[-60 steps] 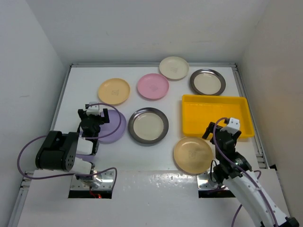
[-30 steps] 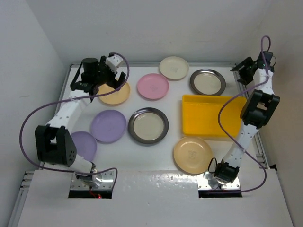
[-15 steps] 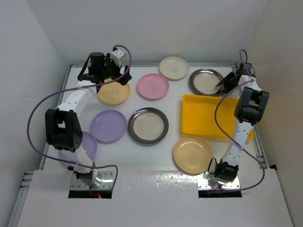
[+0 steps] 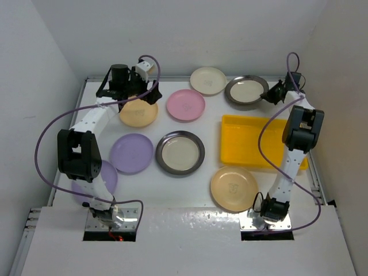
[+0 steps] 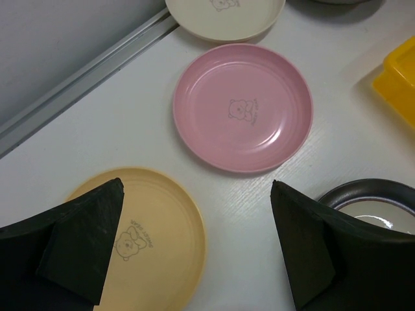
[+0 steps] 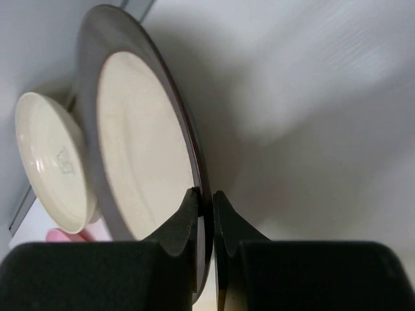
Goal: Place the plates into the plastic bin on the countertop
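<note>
- A purple plate [image 4: 96, 177] lies at the far left, half hidden behind the left arm [image 4: 75, 155]. A second purple plate [image 4: 132, 153] lies just beside it on the countertop [image 4: 172, 192].
- The left gripper [image 5: 196, 194] hovers over the far edge of the yellow-orange plate [image 4: 138, 113]. Its jaws are spread wide and hold nothing.
- The pink plate [image 4: 186, 104] lies just right of the yellow-orange one.
- A steel-rimmed plate [image 4: 180, 153] sits nearer, mid-counter.
- The cream plate [image 4: 208, 80] rests by the back edge.
- The right gripper [image 6: 205, 197] is pinched tight on the right rim of the second steel-rimmed plate [image 4: 246, 91]. This plate's left edge meets the cream plate. It may be lifted clear of the surface, but that is hard to tell.
- The yellow bin [image 4: 253, 144] sits on the right, and every plate lies outside it.
- The tan plate [image 4: 234, 188] lies just beside the bin's near edge.
</note>
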Tool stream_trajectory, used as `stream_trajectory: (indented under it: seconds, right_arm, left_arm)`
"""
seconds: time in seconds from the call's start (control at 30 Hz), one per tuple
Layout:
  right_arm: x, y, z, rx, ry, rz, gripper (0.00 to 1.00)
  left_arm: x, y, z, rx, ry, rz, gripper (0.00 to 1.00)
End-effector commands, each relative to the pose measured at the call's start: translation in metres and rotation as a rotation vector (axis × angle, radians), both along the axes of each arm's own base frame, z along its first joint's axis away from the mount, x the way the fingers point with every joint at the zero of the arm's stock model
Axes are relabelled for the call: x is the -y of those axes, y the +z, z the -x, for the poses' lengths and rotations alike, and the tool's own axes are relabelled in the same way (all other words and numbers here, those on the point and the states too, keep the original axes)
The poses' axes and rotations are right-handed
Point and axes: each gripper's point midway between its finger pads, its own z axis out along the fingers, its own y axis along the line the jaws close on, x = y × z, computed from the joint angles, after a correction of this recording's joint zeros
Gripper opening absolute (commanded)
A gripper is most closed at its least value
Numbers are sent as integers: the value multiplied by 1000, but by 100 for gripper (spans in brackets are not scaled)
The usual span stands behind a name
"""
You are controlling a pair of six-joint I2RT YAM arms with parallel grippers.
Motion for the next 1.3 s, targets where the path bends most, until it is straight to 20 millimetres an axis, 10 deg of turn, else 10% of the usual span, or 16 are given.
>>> stream_trajectory:
  seconds: [0.0,0.1,0.13,0.17,0.23,0.3,0.67,0.8,1.27]
  right_arm:
    - [17,159,-13,310,-104,178,0]
    - [20,210,14,407,-149,199,0]
    - [20,194,27,368,-161,188,0]
    - [18,234,44,436,-172,204,0]
    - [20,209,69,377,-194,193,0]
    - [12,240,99,431,-195,186,0]
    - [-17,151,285,125,-316,83,0]
    - [-15,140,303,131,-366,63,0]
    - [5,42,259,-10,-179,-37,0]
  left_arm:
    - [3,26,4,62,-29,30,95]
    - [1,27,12,58,-44,39,95]
    - [1,34,17,73,-44,41,95]
    - [2,36,21,75,-56,46,95]
    - [3,39,35,91,-81,40,94]
    - [3,35,46,79,-92,44,94]
    - [12,28,95,101,-174,68,94]
    - [18,28,102,106,-197,89,94]
    - [10,24,92,107,-159,68,94]
